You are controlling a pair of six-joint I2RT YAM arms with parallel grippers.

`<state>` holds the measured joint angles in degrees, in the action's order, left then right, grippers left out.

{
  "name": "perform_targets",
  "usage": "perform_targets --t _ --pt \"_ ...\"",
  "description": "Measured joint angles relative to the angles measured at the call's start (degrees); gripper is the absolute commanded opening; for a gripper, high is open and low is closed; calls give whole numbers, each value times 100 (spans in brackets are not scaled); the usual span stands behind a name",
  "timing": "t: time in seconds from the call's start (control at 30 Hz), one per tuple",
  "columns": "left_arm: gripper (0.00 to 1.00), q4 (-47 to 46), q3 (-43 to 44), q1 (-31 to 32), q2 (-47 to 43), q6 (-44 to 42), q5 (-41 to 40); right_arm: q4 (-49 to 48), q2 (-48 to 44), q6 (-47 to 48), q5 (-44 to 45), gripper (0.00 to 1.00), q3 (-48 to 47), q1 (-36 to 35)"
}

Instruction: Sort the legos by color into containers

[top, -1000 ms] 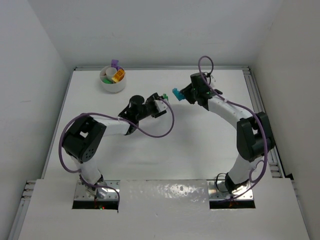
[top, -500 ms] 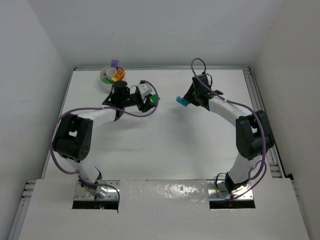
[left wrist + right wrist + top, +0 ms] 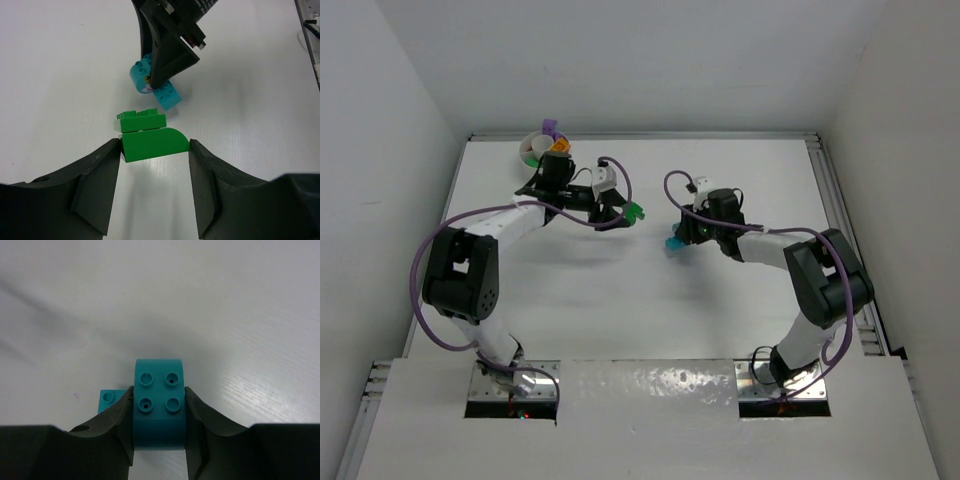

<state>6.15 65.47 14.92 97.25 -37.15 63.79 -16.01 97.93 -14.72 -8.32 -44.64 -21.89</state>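
Between left fingers [image 3: 95, 190], green lego [image 3: 152, 142], between right fingers [image 3: 115, 425], teal lego [image 3: 159, 405]

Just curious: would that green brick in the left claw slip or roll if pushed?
Likely stiff: the green brick shows no bend between the fingers. Its smooth plastic looks slippery. The flat faces should stop it rolling, though the rounded side might rock.

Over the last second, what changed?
The right tool brought its teal brick toward the near edge and down, low over the table. The left arm swung out toward the bowl. The left tool shifted only slightly left with the green brick. Nothing was taken or let go: both tools stay shut on their bricks, and the bowl has not moved.
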Motion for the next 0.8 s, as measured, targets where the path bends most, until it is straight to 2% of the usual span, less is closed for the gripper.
perform_targets --t 0.03,0.07,0.13,0.17,0.23,0.27,0.33,0.47,0.6,0.8 --pt "0 63 0 0 0 -46 22 -157 0 103 -131 12 0 0" --pt "0 133 0 0 0 -111 39 -275 0 168 -223 20 2 0" --pt "0 260 0 0 -4 -223 55 -514 0 264 -387 27 20 4" --pt "0 334 0 0 -9 -286 57 -588 0 297 -442 39 26 11" --pt "0 481 0 0 -20 -452 57 -645 0 339 -549 45 28 15" --pt "0 557 0 0 -22 -535 57 -645 0 385 -592 51 28 20" --pt "0 695 0 0 -28 -680 52 -597 0 490 -678 53 17 35" --pt "0 758 0 0 -31 -839 50 -308 0 737 -809 66 -170 39" --pt "0 789 0 0 -55 -925 46 -72 -70 1080 -968 75 -376 39" --pt "0 1222 120 0 -66 -1523 197 164 -717 2124 -1978 79 -474 2"
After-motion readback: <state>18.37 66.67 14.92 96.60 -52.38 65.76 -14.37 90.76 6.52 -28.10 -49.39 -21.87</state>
